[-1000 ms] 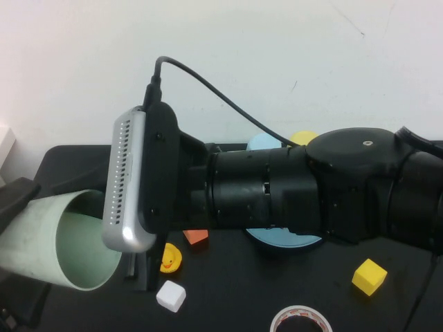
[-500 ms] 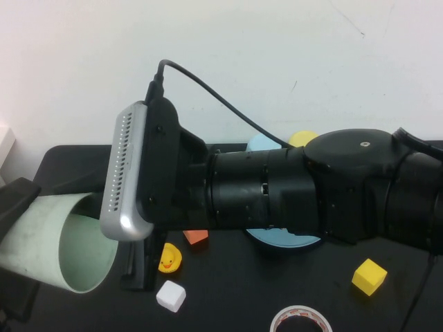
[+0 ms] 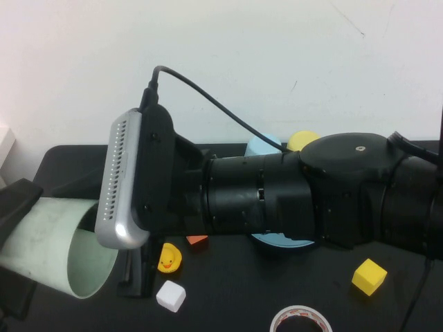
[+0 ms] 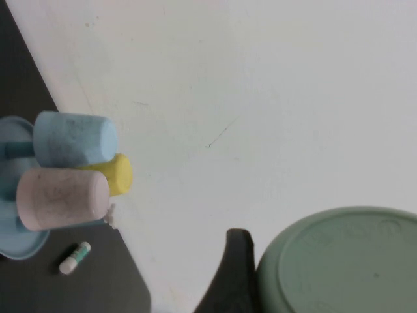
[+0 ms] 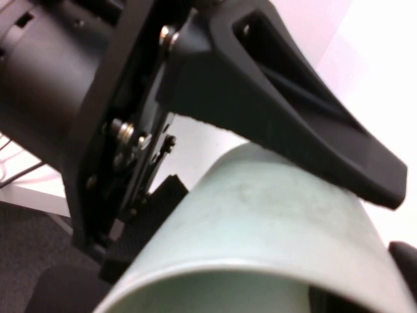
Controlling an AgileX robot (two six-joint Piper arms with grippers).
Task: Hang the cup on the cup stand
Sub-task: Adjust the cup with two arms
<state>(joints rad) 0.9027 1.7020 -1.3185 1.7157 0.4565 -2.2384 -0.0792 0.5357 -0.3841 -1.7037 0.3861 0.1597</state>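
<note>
The pale mint-green cup (image 3: 48, 245) lies on its side in the air at the table's left, mouth toward the right arm. My left gripper (image 3: 19, 250) is shut on it near its base; one black finger (image 4: 236, 274) presses beside the cup's bottom (image 4: 339, 267). My right gripper (image 3: 114, 266) is open at the cup's mouth, largely hidden behind its wrist camera; one finger (image 5: 405, 261) shows beside the cup's wall (image 5: 260, 208). The cup stand (image 3: 284, 241) is mostly hidden behind the right arm. The left wrist view shows its blue base (image 4: 16, 241).
The stand carries a light blue cup (image 4: 75, 138), a whitish-pink cup (image 4: 62, 197) and a yellow cup (image 4: 117, 175). On the black table lie a rubber duck (image 3: 168, 258), a white cube (image 3: 170, 296), an orange block (image 3: 197, 240), a yellow cube (image 3: 369, 277) and a tape roll (image 3: 300, 320).
The right arm's wrist has crept left and covers more of the cup's mouth. The cup has dropped slightly in the left gripper's hold.
</note>
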